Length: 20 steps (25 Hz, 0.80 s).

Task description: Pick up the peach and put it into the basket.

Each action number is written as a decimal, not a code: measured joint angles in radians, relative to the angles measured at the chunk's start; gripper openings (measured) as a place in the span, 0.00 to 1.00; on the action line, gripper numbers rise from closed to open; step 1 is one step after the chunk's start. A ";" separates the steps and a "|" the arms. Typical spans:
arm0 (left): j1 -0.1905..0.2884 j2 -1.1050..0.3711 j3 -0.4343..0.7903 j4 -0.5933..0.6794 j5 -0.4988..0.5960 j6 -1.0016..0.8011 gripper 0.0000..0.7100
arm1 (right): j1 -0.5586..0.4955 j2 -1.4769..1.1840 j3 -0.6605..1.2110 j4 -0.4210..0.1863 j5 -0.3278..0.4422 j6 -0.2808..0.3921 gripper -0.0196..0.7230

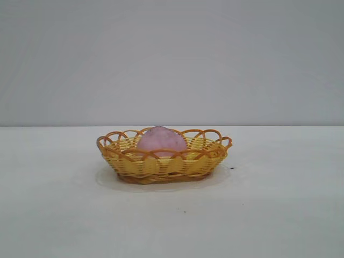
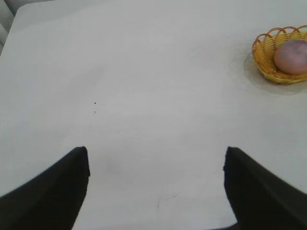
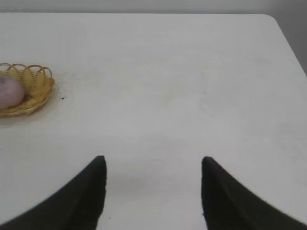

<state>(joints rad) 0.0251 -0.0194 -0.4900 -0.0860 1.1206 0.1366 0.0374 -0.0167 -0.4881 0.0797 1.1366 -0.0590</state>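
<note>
Left gripper (image 2: 156, 165) fingers spread, empty, over bare table (image 2: 144, 72); right gripper (image 3: 153, 172) likewise. Peach (image 1: 161, 141) sits inside basket (image 1: 161, 166), frame centre, rim keeps it from rolling. Task looks done, both arms parked well clear.

A plain white table (image 1: 269, 215) fills the lower half of the exterior view, its matte top meeting a bare grey wall (image 1: 172, 59) behind it. A tiny dark speck (image 1: 232, 168) sits on the tabletop. From the right wrist view, the table's far corner (image 3: 271, 19) is rounded.
</note>
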 joint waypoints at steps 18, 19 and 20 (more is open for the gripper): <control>-0.020 0.000 0.000 0.000 0.000 0.000 0.73 | 0.006 0.000 0.000 0.000 0.000 0.000 0.45; -0.020 0.000 0.000 0.000 0.000 0.000 0.73 | 0.006 0.000 0.000 0.000 0.000 0.000 0.39; -0.020 0.000 0.000 0.000 0.000 0.000 0.73 | 0.006 0.000 0.000 0.000 0.000 0.000 0.40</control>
<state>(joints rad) 0.0050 -0.0194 -0.4900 -0.0860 1.1206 0.1366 0.0431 -0.0167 -0.4881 0.0797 1.1366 -0.0590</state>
